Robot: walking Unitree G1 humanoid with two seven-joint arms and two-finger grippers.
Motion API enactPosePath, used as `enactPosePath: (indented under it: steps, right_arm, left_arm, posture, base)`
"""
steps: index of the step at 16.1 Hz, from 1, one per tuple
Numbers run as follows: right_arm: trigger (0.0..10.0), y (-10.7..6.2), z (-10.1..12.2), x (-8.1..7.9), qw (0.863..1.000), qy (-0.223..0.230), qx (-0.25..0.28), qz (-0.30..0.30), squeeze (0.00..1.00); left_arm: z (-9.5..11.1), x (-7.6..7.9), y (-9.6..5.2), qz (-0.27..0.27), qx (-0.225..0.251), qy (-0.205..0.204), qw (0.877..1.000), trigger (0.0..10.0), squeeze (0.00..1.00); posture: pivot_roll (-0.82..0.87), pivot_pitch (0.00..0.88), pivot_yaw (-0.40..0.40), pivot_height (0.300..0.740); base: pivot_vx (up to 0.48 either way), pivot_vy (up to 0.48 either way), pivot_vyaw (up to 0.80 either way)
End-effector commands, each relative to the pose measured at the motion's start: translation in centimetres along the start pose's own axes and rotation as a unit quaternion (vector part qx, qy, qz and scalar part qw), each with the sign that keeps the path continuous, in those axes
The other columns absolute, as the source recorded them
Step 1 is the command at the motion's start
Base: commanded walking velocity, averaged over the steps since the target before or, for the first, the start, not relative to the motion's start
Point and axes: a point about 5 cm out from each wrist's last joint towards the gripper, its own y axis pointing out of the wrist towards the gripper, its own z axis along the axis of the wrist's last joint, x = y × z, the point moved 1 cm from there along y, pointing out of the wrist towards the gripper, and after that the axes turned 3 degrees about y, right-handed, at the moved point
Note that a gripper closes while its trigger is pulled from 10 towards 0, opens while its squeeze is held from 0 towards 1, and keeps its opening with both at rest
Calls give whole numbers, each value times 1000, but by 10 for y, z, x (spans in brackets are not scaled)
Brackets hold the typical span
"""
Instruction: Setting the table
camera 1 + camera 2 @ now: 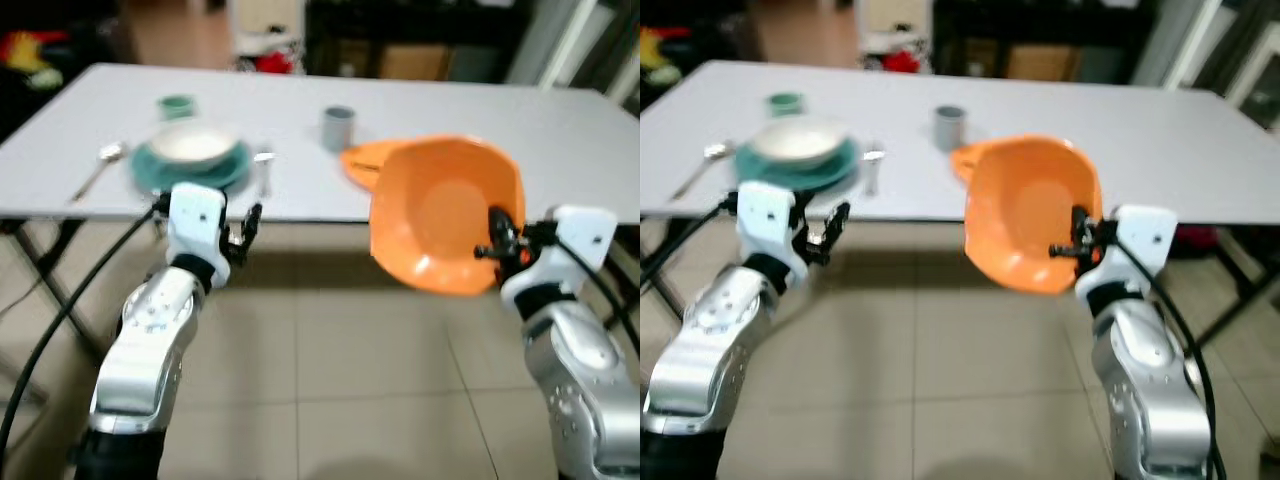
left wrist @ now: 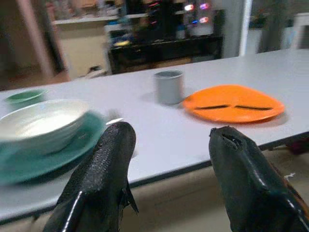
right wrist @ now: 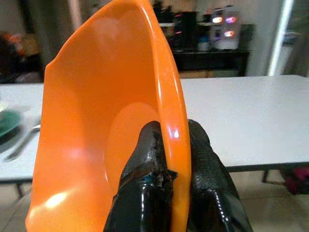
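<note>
The right gripper (image 3: 169, 164) pinches the orange bowl (image 1: 445, 215) by its rim — likely light, stiff, slippery plastic. The left gripper (image 2: 169, 159) hangs wide apart near the tabletop (image 1: 560, 130) front edge.

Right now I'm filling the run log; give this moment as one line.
right gripper: pinching orange bowl rim, short of table | left gripper: open | orange plate: on table

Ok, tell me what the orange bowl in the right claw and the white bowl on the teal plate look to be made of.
Orange bowl: likely plastic; thin wall, uniform saturated colour, soft glossy highlights where the right claw pinches its rim.
White bowl: probably glazed ceramic or melamine; thicker rim, smooth pale sheen. Blur leaves it open.
Teal plate: similar smooth finish, material unclear.
</note>
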Motion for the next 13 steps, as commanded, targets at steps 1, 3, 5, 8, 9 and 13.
enactPosePath:
  steps: [1,3,5,8,9,13]
  right_arm:
    - [10000,0,4,12,1000,-4,4,-24,0]
    - [10000,2,6,12,1000,4,6,-20,0]
    - [10000,2,6,12,1000,11,5,-19,0]
    - [10000,2,6,13,1000,15,5,-20,0]
    - [10000,2,7,14,1000,17,5,-22,0]
    - [10000,2,7,14,1000,19,3,-22,0]
  left_arm:
    - [2,9,1,-15,2,-2,1000,10000,0]
    - [2,10,0,-17,2,0,1000,10000,0]
    - [3,11,-1,-19,3,1,1000,10000,0]
    - [2,12,-1,-21,3,1,1000,10000,0]
    - [2,14,-2,-24,2,0,1000,10000,0]
    - [1,15,-2,-30,0,-3,1000,10000,0]
  posture:
    - [16,0,-49,740]
    - [16,0,-50,740]
    - [16,0,-50,740]
    - [15,0,-48,740]
    - [13,0,-46,740]
    - [11,0,-46,740]
  base:
    - [334,0,0]
    - [332,0,0]
    - [332,0,0]
    - [330,0,0]
    - [326,0,0]
    - [325,0,0]
